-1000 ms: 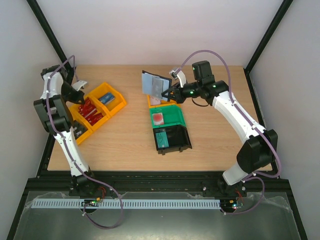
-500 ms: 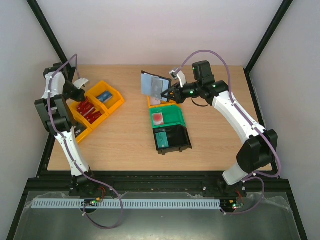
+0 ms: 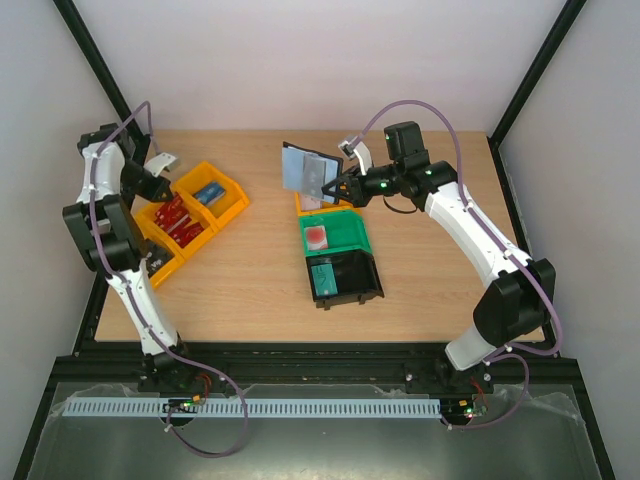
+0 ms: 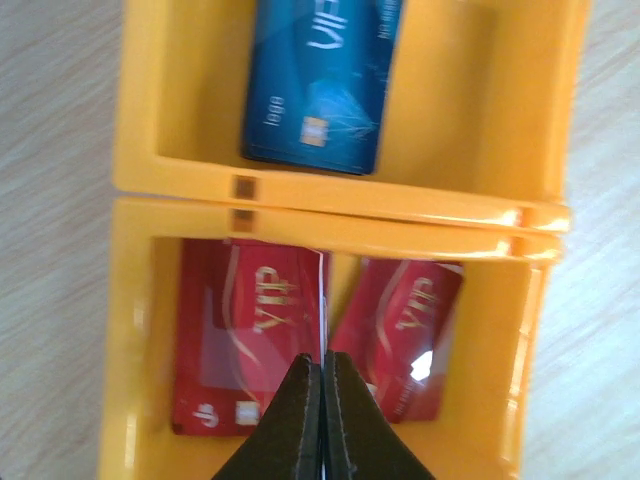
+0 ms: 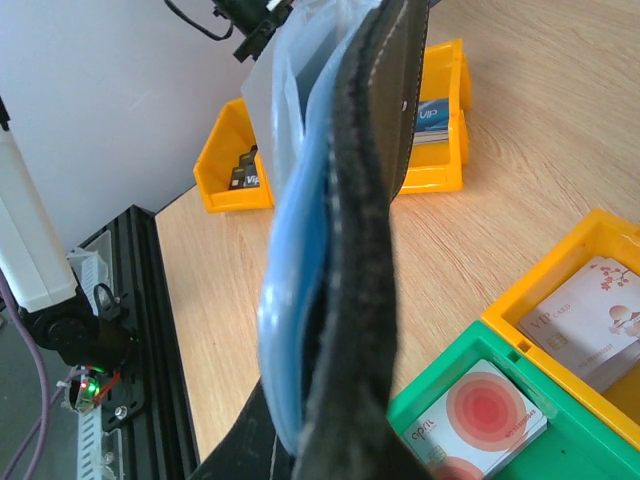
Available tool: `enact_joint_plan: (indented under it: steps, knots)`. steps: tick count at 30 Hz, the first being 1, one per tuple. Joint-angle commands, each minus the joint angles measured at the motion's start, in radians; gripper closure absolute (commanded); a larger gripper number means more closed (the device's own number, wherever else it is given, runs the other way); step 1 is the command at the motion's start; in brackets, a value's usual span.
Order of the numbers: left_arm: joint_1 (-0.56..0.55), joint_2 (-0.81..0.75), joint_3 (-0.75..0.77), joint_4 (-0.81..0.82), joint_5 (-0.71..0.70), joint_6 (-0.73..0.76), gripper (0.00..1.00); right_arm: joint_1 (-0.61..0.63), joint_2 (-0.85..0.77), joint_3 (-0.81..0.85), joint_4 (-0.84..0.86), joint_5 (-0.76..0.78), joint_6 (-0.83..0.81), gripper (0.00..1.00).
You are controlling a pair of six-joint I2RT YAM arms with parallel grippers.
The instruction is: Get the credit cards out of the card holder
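The left hand (image 3: 152,185) hangs at about 9 o'clock on the surface (image 3: 260,270), over a row of yellow bins (image 3: 228,192). In the wrist view its fingers (image 4: 305,400) are clenched tip to tip, with a thin card held edge-on between them. Directly under them, two red credit cards (image 4: 250,340) lie side by side in one bin compartment. The one at 3 o'clock is tilted. A blue card (image 4: 320,80) lies in the next compartment at 12 o'clock.

The right hand (image 3: 340,187) is near 12 o'clock on the surface and grasps the card holder (image 3: 308,170) by its edge. It holds it raised off the surface and open, with the blue-grey lining showing in the top view. Seen from the right wrist, the card holder stands edge-on, black outside and pale blue inside.

At 6 o'clock below it is another yellow bin (image 3: 303,207) with pale cards. Then comes a green bin (image 3: 360,232) holding a pale card with a red spot (image 3: 316,236). After that is a black bin (image 3: 362,272) with a teal card (image 3: 322,275).
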Motion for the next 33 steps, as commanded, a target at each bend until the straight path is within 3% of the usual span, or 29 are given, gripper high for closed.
enact_joint_plan:
  steps: [1,7,14,18,23,28,33]
  knots:
    - [0.012,-0.042,-0.057,-0.097,0.099,0.027,0.98,0.003,-0.041,0.031,-0.001,-0.023,0.005,0.98]
    - [0.018,-0.08,-0.197,-0.073,0.115,0.025,0.98,0.003,-0.047,0.035,-0.004,-0.023,-0.003,0.98]
    - [0.014,-0.06,-0.255,-0.059,0.161,0.019,0.98,0.003,-0.036,0.051,-0.004,-0.039,0.003,0.98]
    - [0.014,-0.033,-0.263,0.038,0.092,-0.042,0.98,0.003,-0.041,0.051,-0.004,-0.04,0.004,0.98]
    - [0.017,-0.022,-0.241,0.154,0.053,-0.136,0.68,0.003,-0.045,0.053,0.005,-0.047,0.016,0.98]
    - [0.016,-0.066,-0.242,0.221,0.037,-0.144,0.6,0.003,-0.055,0.057,0.006,-0.039,0.03,0.98]
    - [0.016,-0.151,-0.255,0.315,0.044,-0.161,0.59,0.004,-0.065,0.053,0.019,-0.037,0.055,0.98]
